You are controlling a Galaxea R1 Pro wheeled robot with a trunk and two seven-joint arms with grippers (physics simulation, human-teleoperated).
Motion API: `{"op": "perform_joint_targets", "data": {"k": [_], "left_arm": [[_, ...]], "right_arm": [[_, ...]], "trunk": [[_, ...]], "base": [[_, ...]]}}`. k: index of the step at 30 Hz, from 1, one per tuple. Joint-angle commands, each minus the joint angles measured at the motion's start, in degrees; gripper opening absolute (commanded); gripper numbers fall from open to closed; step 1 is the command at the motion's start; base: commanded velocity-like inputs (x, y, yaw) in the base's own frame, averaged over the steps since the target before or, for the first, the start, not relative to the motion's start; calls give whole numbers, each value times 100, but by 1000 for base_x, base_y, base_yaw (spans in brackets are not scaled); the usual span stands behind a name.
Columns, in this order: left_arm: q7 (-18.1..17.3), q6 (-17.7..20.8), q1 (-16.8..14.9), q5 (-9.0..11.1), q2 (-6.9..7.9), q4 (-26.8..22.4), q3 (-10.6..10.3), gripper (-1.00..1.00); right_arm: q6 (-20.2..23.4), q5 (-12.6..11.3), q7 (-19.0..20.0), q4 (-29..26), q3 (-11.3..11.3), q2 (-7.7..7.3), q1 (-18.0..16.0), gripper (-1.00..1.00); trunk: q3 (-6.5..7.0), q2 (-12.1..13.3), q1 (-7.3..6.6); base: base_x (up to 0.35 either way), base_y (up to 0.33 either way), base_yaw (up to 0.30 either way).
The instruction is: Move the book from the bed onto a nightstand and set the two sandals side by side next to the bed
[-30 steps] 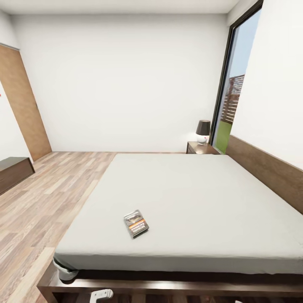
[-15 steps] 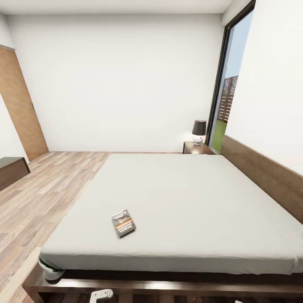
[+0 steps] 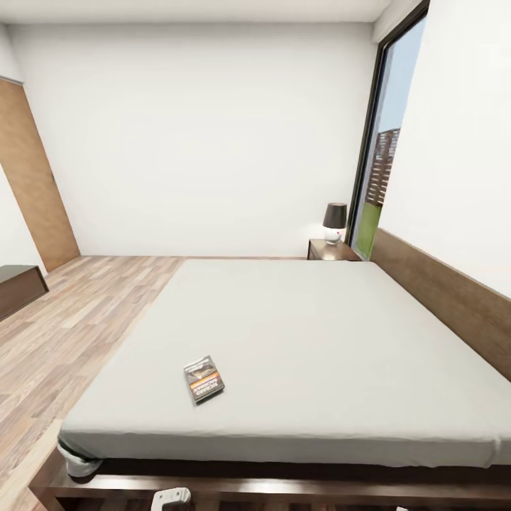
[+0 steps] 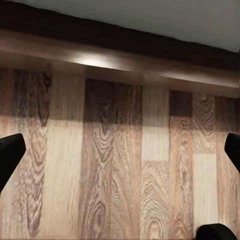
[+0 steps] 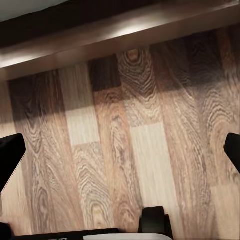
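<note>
Your left gripper and right gripper both hang spread apart over the wood-plank floor, grasping nothing, just short of the bed's dark frame. On the pale mattress, the book lies flat at about 11 o'clock from you, near the foot edge. Far off at 1 o'clock, the nightstand carries a lamp beside the tall window.

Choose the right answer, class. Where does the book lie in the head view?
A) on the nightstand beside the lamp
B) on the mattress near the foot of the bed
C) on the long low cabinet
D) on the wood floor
B: the book lies flat on the pale mattress of the bed, far from the nightstand in the corner.
</note>
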Motion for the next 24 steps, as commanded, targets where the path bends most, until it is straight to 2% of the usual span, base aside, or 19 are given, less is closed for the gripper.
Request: {"op": "perform_joint_targets", "data": {"k": [1, 9, 24], "left_arm": [[-31, -6, -4, 39, 1, 9, 15, 100], [-31, -6, -4, 33, 5, 7, 12, 100], [-33, -35, -4, 32, 5, 8, 18, 100]], "right_arm": [[12, -56, 27, 2, -12, -1, -3, 100], [12, -56, 27, 2, -12, -1, -3, 100], [12, -56, 27, 3, -12, -1, -3, 100]], "trunk": [[-6, -3, 2], [-6, -3, 2], [-6, -3, 2]], "base": [[252, -3, 0], [267, -1, 0], [33, 0, 0]]}}
